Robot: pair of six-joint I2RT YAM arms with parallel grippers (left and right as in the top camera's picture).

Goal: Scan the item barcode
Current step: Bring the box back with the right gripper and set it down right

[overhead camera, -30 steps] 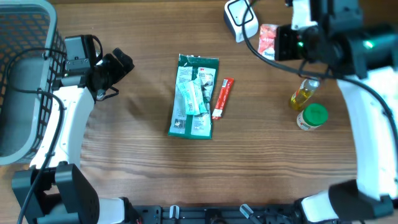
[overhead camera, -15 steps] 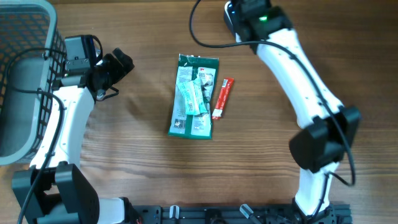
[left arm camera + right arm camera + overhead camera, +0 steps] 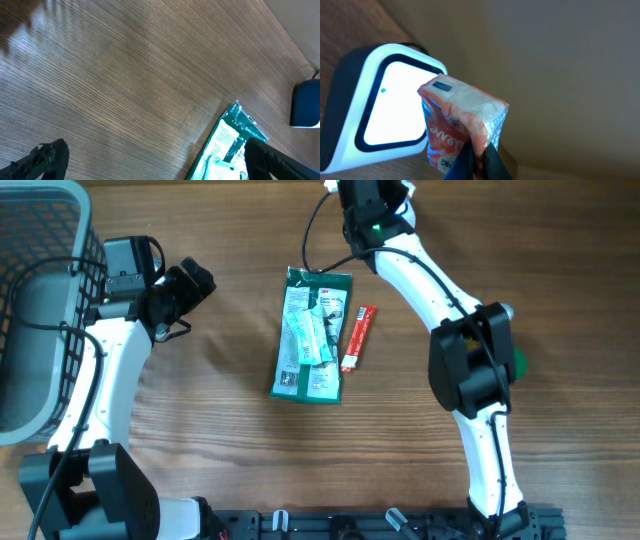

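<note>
The scan looks to be at its key step, though not proved done. The right claw is clamped tight on the lower edge of an orange-and-white crinkled plastic packet. It holds the packet upright just beside the glowing window of the white barcode scanner with a dark frame, near the far edge of the wooden counter. The packet's side nearest the window catches the glow, but no barcode is readable from the wrist view, so I cannot tell whether a reading has registered. As things lie, 3 more items wait untouched mid-counter: a flat green plastic package with a small pale packet on top and, just beside it, a slim red stick sachet. The left claw hangs with its jaws spread wide, gripping and touching nothing, off to the side of the green package.
</note>
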